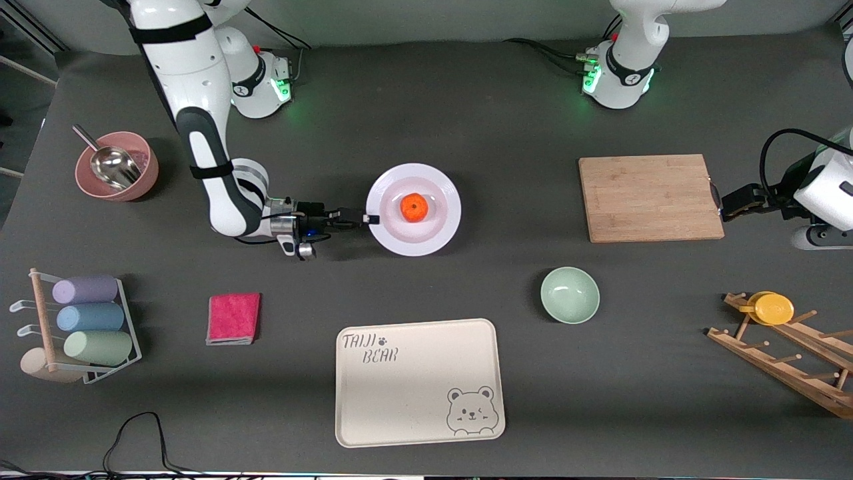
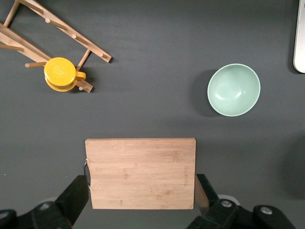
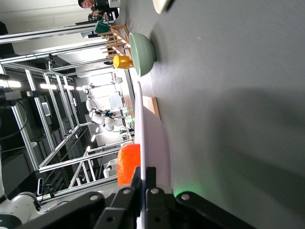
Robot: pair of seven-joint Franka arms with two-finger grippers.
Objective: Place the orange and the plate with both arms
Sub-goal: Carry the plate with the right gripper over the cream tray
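Above the middle of the dark table, the white plate [image 1: 414, 209] is held up with the orange [image 1: 414, 207] resting in its shallow middle. The right gripper [image 1: 370, 218] is closed on the plate's rim at the edge toward the right arm's end of the table, and in the right wrist view the rim [image 3: 143, 143] is shown pinched between the fingers [image 3: 151, 183], with the orange [image 3: 128, 163] just beside them. The left gripper [image 2: 143, 191] is held above the wooden cutting board [image 1: 650, 197], over its edge toward the left arm's end of the table, with its jaws spread wide and nothing between them; this arm is waiting. A mint green bowl [image 1: 570, 295] is set nearer to the front camera than the board, and a cream bear tray [image 1: 418, 382] lies nearer still. A yellow cup [image 1: 771, 308] is hung on a wooden peg rack [image 1: 793, 360] at the left arm's end. At the right arm's end, a pink bowl [image 1: 143, 177] holding a metal scoop [image 1: 110, 163] is placed, a wire rack [image 1: 130, 333] with four pastel rolled items is set nearer to the camera, and a folded pink cloth [image 1: 233, 318] is laid beside that rack.
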